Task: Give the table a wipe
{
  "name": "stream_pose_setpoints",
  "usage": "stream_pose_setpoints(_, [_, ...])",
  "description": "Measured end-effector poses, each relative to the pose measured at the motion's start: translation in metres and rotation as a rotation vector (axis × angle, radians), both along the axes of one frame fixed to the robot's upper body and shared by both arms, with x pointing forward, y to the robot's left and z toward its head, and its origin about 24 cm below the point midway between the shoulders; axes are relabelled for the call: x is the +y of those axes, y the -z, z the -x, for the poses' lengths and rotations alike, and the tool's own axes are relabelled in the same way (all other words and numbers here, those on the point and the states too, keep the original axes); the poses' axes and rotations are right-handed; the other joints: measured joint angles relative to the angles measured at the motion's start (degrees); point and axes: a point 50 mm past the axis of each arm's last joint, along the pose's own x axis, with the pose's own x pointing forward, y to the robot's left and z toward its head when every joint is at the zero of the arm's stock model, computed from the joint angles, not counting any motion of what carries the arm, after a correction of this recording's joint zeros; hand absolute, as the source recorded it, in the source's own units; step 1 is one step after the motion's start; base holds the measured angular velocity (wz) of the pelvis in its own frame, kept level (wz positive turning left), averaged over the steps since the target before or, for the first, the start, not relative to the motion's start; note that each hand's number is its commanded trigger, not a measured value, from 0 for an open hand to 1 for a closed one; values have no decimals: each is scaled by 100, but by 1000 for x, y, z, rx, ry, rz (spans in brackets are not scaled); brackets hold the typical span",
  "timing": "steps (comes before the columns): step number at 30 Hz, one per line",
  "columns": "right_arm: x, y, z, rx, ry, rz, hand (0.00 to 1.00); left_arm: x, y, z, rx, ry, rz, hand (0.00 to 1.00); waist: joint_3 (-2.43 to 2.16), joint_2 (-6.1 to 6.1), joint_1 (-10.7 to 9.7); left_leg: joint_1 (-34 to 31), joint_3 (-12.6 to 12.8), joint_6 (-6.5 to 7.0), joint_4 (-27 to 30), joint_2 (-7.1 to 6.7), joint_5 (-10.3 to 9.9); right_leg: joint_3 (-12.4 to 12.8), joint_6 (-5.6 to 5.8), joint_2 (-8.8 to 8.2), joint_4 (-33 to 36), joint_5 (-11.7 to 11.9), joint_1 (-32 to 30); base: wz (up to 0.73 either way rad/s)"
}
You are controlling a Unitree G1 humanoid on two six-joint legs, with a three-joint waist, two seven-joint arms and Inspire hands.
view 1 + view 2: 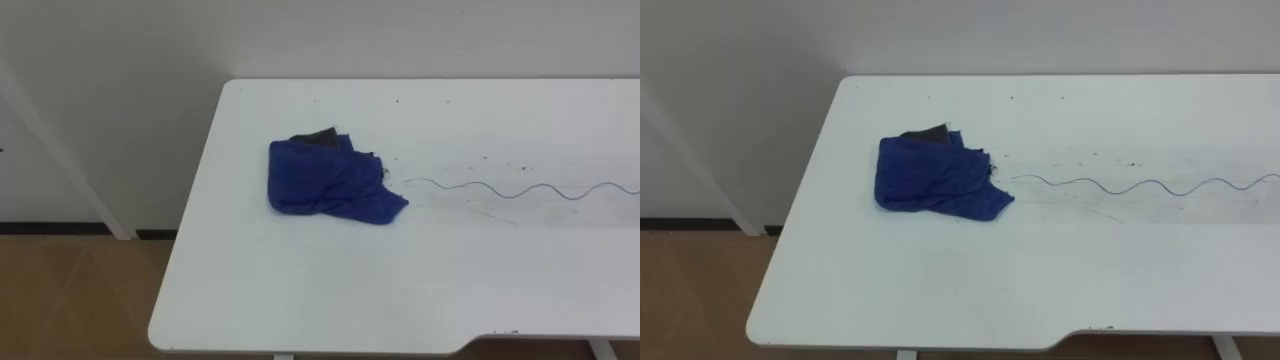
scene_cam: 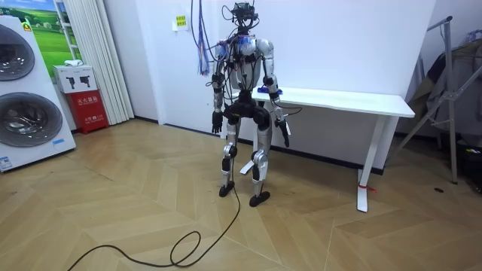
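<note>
That blue cloth (image 1: 335, 180) sits bunched on the white table (image 1: 300, 290) beside the squiggly mark (image 1: 520, 190), left hand (image 2: 215, 124) and right hand (image 2: 284, 134) hang below the table, both open, so a bunched-up wipe could miss the mark.

Stance: upright on both legs, back turned to the room camera.
Left arm: on the room view's left, hanging almost straight down, close to the torso.
Left robot hand: the dark left robot hand (image 2: 216, 124) hangs at hip height.
Right arm: on the room view's right, slightly bent at the elbow, standing a little off the body.
Right robot hand: the dark right robot hand (image 2: 283, 130) hangs beside the thigh, a little lower than the other.
</note>
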Motion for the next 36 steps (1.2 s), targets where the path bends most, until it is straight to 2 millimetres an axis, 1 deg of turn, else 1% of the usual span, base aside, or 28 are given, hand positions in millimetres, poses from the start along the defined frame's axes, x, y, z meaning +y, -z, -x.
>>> stream_pose_setpoints(4, [0,0,0,5,-1,-6,0,0,0,-1,-3,-1,0,0,3,6,1,2,0,1,0,1,-1,9,-5,-3,44,-9,-17,0])
stream_pose_setpoints(5, [0,0,0,5,-1,-6,0,0,0,-1,-3,-1,0,0,12,25,4,2,0,1,1,1,-1,8,-5,-4,46,-9,-18,0])
stream_pose_setpoints(14, [0,0,2,31,11,-14,0,0,0,-4,-10,1,0,0,3,43,-2,0,-1,2,4,1,-1,3,-6,-9,74,-11,-31,0])
stream_pose_setpoints(17, [0,1,6,44,34,-19,0,0,0,-4,-8,-1,-1,0,-16,27,-13,13,-1,2,2,1,0,8,-8,-9,78,-13,-30,0])
stream_pose_setpoints(19, [-1,2,12,68,82,-29,0,2,0,-3,-4,-14,-4,0,-16,13,-17,63,-5,2,1,1,0,4,-8,-8,67,-13,4,0])
stream_pose_setpoints(20, [-2,2,19,87,128,-31,0,2,0,-2,3,-26,-6,0,-14,9,-13,113,-2,2,-13,1,0,16,-8,-5,64,-18,39,0])
stream_pose_setpoints(21, [-4,2,26,106,188,-31,0,4,-1,2,7,-50,-9,0,-15,-1,-24,122,0,2,-18,0,0,18,-5,-5,63,-31,70,0])
stream_pose_setpoints(23, [-6,2,35,113,310,-33,0,9,-2,3,6,-92,-20,0,-3,-25,-44,145,-2,2,-18,2,-1,0,-8,-6,58,-49,100,2])
stream_pose_setpoints(24, [-9,1,44,125,418,-31,0,13,-2,6,11,-120,-29,0,-1,-46,-82,154,-3,2,-22,2,-1,6,-8,-7,62,-65,106,4])
stream_pose_setpoints(25, [-11,1,47,126,475,-29,0,14,-3,8,15,-133,-35,0,-5,-68,-123,161,-10,2,-26,2,-1,-1,-7,-9,57,-74,109,6])
stream_pose_setpoints(27, [-17,-2,61,101,746,-20,0,21,-4,17,30,-183,-54,0,3,-108,-302,191,-21,2,-35,4,-1,12,-9,-10,62,-80,121,0])
stream_pose_setpoints(28, [-20,-3,64,88,815,-16,0,23,-5,19,32,-197,-59,0,6,-113,-354,187,-17,2,-38,4,-1,19,-9,-10,61,-80,119,-3])
stream_pose_setpoints(29, [-26,-5,69,62,933,2,0,27,-6,23,35,-225,-70,0,5,-124,-483,190,-9,2,-60,4,-1,26,-9,-8,61,-80,117,-5])
stream_pose_setpoints(30, [-33,-8,73,34,1055,25,0,32,-8,24,31,-244,-82,0,5,-124,-558,202,13,2,-81,5,-1,56,-9,-3,69,-80,99,-8])
stream_pose_setpoints(31, [-37,-10,77,19,1122,42,0,35,-8,24,26,-256,-88,0,6,-125,-592,207,35,3,-82,8,-2,75,-9,-1,71,-80,92,-14])
stream_pose_setpoints(32, [-47,-14,80,-37,1275,69,0,42,-11,25,18,-289,-105,0,6,-132,-681,221,67,5,-95,10,-4,118,-9,6,78,-80,77,-17])
stream_pose_setpoints(33, [-59,-18,79,-109,1422,94,0,50,-13,26,8,-320,-123,0,4,-133,-766,220,97,6,-114,13,-4,155,-10,16,98,-80,38,-16])
stream_pose_setpoints(34, [-65,-21,79,-146,1491,110,0,54,-15,26,3,-333,-134,0,4,-135,-816,210,116,7,-128,14,-5,170,-10,16,132,-80,6,-16])
stream_pose_setpoints(36, [-93,-34,71,-291,1702,187,0,69,-21,23,-25,-363,-171,0,-14,-156,-961,182,185,9,-176,10,-5,261,-10,22,219,-80,-93,-24])
